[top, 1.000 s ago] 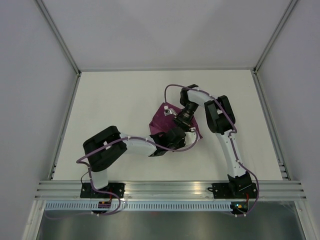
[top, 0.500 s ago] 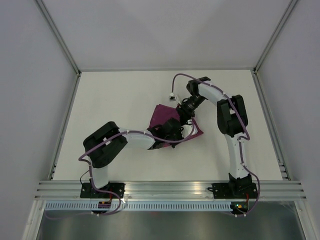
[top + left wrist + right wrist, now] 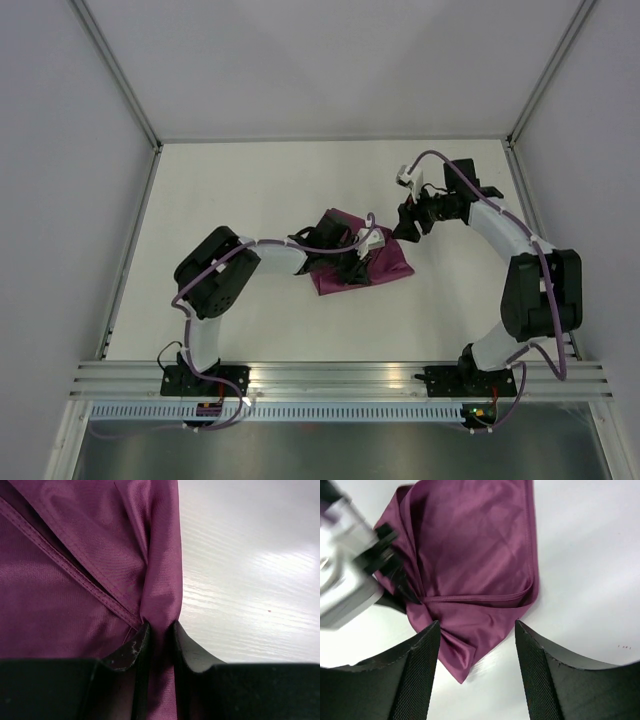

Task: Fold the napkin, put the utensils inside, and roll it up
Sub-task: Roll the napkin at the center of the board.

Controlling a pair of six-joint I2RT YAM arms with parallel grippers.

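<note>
The plum-purple napkin (image 3: 388, 263) lies bunched and partly folded on the white table, right of centre. My left gripper (image 3: 357, 266) rests over its left part. In the left wrist view the left gripper (image 3: 159, 630) is shut on a raised fold of the napkin (image 3: 75, 580) beside a hemmed edge. My right gripper (image 3: 407, 228) hovers just beyond the cloth's far right corner. In the right wrist view the right gripper (image 3: 476, 625) is open and holds nothing, with the napkin (image 3: 470, 550) below it. The utensils are out of view.
Bare white table (image 3: 240, 200) surrounds the cloth, with grey walls on three sides. An aluminium rail (image 3: 340, 378) carrying both arm bases runs along the near edge. A purple cable (image 3: 425, 158) loops above the right wrist.
My right gripper opened, let go of the napkin and drew back to the right. The left gripper stayed almost in place, and its jaws narrowed on the fold.
</note>
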